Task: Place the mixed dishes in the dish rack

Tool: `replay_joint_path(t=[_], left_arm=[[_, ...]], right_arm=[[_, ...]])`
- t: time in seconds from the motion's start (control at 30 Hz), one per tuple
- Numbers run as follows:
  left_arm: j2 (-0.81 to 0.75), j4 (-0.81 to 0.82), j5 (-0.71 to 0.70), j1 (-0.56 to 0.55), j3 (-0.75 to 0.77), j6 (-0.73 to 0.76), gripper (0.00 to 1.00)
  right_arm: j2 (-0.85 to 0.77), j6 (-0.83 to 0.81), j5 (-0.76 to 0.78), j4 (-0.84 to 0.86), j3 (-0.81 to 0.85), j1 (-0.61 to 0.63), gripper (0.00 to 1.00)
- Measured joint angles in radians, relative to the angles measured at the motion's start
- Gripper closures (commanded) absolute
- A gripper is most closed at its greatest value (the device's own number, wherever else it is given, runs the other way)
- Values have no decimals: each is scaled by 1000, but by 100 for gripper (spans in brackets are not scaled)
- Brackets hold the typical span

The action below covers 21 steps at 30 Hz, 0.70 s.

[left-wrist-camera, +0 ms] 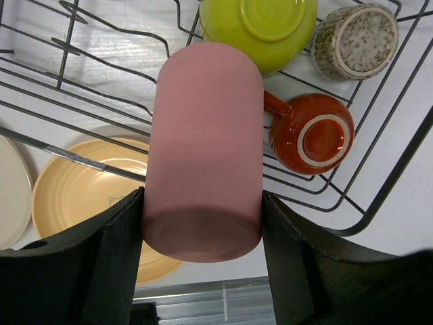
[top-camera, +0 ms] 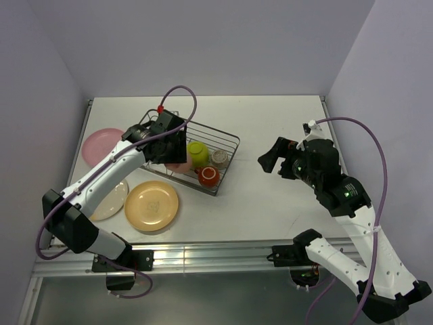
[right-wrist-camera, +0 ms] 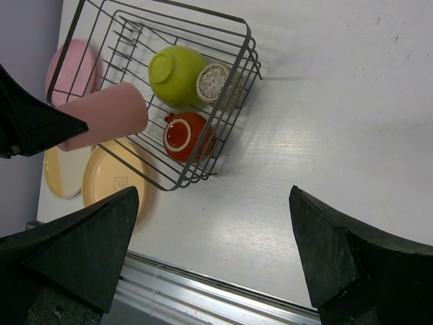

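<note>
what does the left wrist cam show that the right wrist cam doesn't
Only left wrist: the left claw with both fingers pressed on the tumbler sides. Only right wrist: the pink plate, the open right claw, bare table right of the rack. Both: tumbler, rack with the bowl, cup and mug upside down inside, tan plate, cream plate.

Lighting's bright and even, coming from overhead, so shadows are soft. The white table (top-camera: 270, 196) has only a mild sheen. Wrist views look sharp, though the black fingers (right-wrist-camera: 74, 250) of the right pincer (right-wrist-camera: 213, 200) go murky up close.
</note>
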Motion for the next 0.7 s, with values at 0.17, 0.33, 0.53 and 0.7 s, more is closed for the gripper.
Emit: replay_joint_path(t=[0.17, 0.33, 0.53, 0.7], left_arm=[[39, -10, -1, -3, 0, 2, 100], [69, -11, 5, -6, 0, 8, 100], [103, -10, 21, -13, 0, 18, 100], [139, -3, 21, -14, 0, 19, 78]], right_arm=[[2, 0, -8, 2, -18, 0, 0], [9, -2, -24, 6, -27, 0, 0], [22, -11, -24, 6, -28, 0, 0], [23, -13, -24, 6, -29, 0, 0]])
